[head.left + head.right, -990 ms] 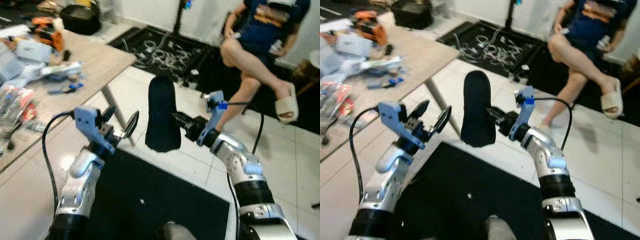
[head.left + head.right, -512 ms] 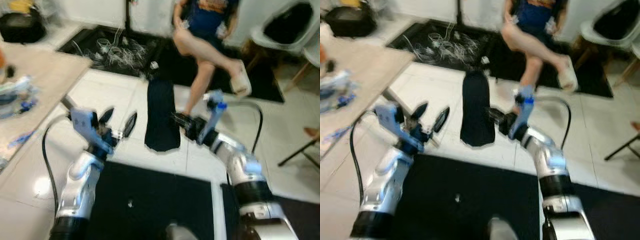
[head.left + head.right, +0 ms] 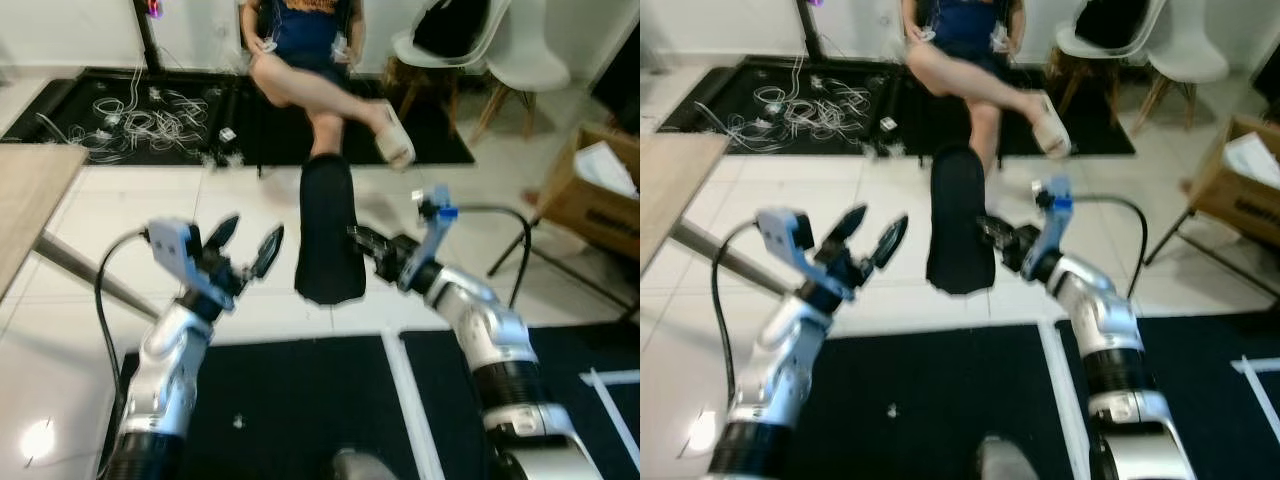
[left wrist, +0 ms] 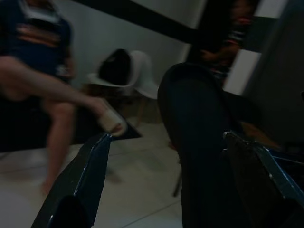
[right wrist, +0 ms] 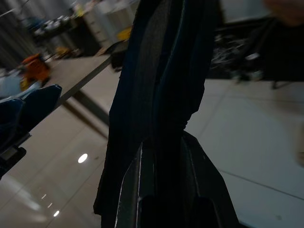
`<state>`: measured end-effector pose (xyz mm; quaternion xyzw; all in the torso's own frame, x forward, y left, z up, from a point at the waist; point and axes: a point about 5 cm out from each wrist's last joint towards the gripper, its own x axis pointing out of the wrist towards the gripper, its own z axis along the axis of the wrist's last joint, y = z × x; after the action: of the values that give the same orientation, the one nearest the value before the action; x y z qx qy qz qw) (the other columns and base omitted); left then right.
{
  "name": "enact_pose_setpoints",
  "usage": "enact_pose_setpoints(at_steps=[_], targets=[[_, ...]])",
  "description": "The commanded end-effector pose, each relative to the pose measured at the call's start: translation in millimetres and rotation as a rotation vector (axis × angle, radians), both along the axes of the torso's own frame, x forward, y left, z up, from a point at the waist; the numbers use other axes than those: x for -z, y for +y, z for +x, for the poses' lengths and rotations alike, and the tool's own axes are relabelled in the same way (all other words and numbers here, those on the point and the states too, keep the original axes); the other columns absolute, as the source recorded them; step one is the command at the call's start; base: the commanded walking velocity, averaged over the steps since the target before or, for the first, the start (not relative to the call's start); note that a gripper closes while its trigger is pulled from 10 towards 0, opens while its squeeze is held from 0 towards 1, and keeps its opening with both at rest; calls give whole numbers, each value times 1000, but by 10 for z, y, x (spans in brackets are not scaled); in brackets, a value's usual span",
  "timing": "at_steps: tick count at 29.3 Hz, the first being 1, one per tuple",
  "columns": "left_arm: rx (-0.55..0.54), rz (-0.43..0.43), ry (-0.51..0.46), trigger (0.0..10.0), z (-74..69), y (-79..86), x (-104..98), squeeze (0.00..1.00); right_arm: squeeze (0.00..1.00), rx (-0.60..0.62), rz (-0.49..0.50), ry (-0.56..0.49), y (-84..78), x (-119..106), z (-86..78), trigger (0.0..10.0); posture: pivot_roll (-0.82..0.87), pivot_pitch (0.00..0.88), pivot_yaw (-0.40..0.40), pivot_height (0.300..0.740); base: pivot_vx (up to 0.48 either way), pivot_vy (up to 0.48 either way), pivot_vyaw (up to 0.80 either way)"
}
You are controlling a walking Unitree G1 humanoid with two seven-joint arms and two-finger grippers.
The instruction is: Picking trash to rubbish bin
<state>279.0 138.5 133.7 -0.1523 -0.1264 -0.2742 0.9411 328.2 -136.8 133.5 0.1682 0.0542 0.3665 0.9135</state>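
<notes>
**Dark flat item held upright, mid-air**

Left gripper (image 3: 245, 250): fingers spread wide, holding nothing, beside the item. Right gripper (image 3: 360, 240): closed on dark flat item (image 3: 328, 230), raised above white tile floor (image 3: 80, 220). Beyond: seated person (image 3: 320, 70), white chairs (image 3: 480, 50), cardboard box (image 3: 595, 190).

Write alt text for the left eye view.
The right gripper holds a flat black cloth-like item upright over the white tiled floor, while the left gripper hovers open beside it. A seated person is behind.
</notes>
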Motion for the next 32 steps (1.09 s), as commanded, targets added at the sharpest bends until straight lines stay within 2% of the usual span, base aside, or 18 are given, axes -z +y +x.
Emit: enact_pose_setpoints(at_steps=[1,32], targets=[[12,-5,9,10000,-2,-8,22,0,0,7,5,-29,-28,-54,16,10000,-34,0,-30,740,0,0,-744],[-8,9,33,10000,4,-5,61,0,0,-1,-5,-29,-22,-49,4,10000,-21,0,-45,740,0,0,-744]])
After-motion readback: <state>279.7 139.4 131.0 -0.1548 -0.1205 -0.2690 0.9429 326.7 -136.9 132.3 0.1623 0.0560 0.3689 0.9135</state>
